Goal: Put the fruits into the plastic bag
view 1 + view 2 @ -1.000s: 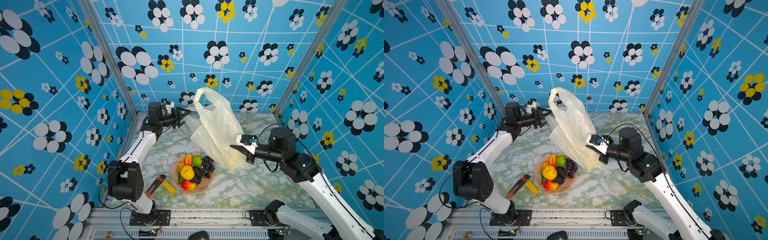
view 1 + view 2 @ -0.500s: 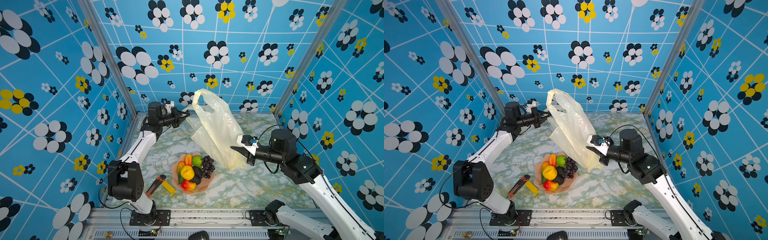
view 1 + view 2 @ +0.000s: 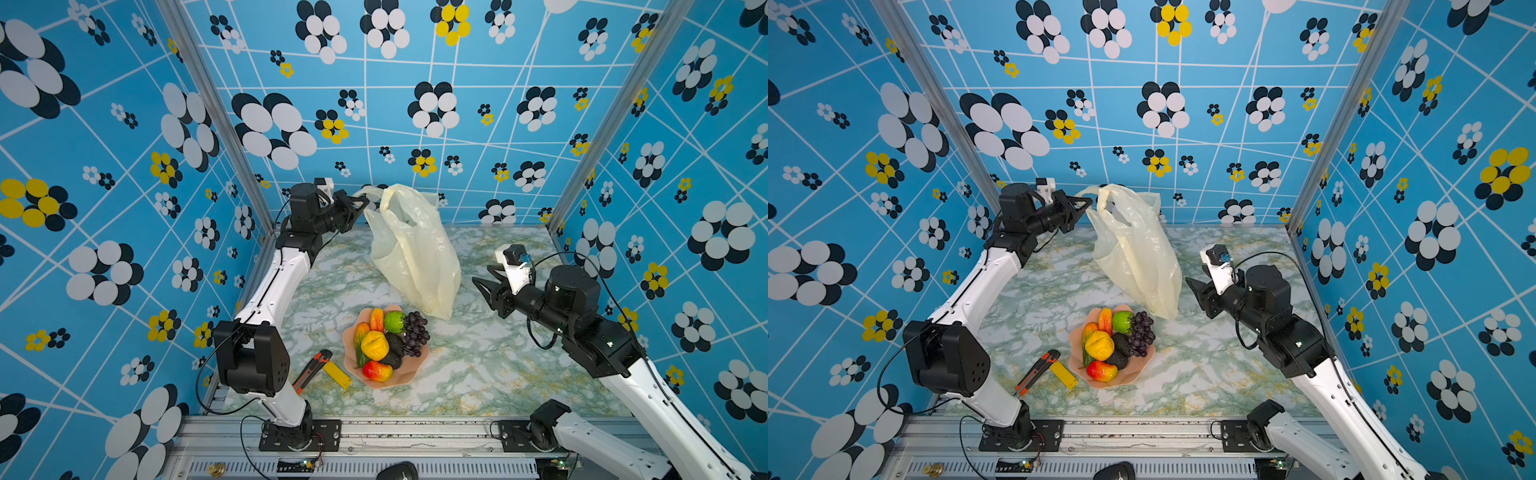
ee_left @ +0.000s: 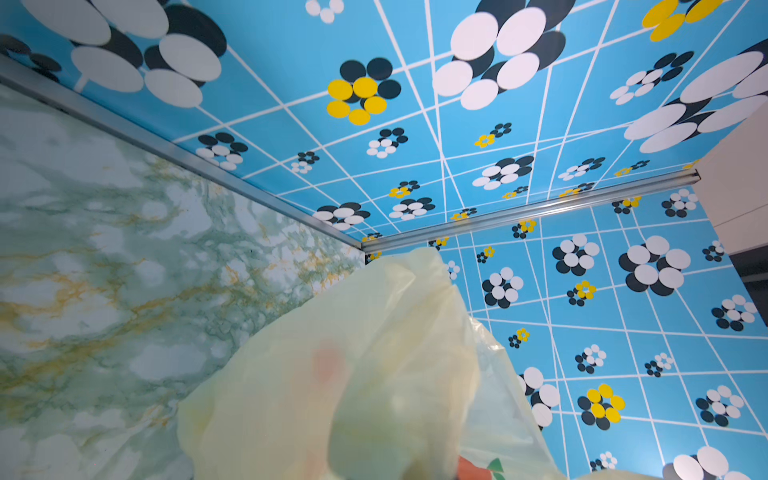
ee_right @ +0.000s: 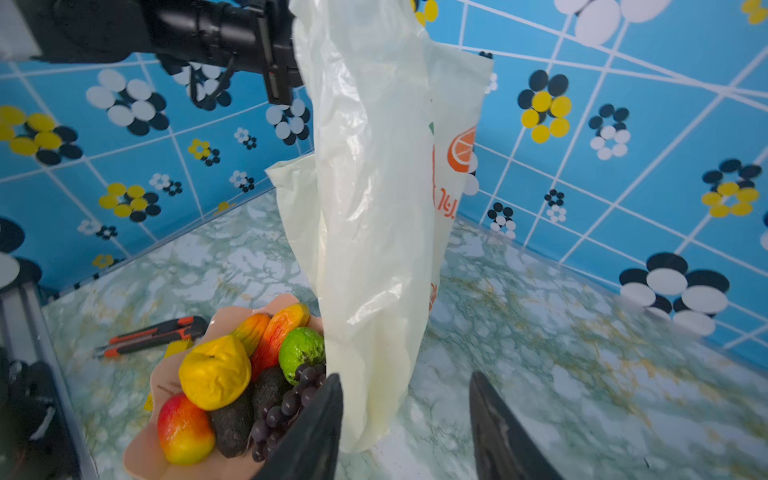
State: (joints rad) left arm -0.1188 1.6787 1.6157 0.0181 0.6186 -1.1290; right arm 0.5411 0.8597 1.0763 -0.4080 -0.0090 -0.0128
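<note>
Top views: left tool [image 3: 360, 204] is clamped together on one handle of the plastic bag [image 3: 415, 257], at the back left of the tabletop [image 3: 498, 365]. The bag hangs down from it, its bottom corner reaching the tabletop just behind the pink bowl [image 3: 411, 376]. Right tool [image 3: 484, 277] is near the bag's right side but apart from it, jaws spread, holding nothing. All fruits [image 3: 386, 340] are piled in the bowl. Utility knife [image 3: 311, 368] and yellow block [image 3: 337, 374] lie just left of the bowl.

Left wrist view: crinkled pale bag [image 4: 353, 374] fills the near field, with tabletop [image 4: 104, 270] behind. The tool itself is out of sight.

Right wrist view: right tool [image 5: 405, 376] has both fingers wide apart. The bag [image 5: 374, 187] hangs upright ahead, orange print on one face. Fruits [image 5: 232, 374] sit in the bowl [image 5: 137, 453] beside the bag's base.
</note>
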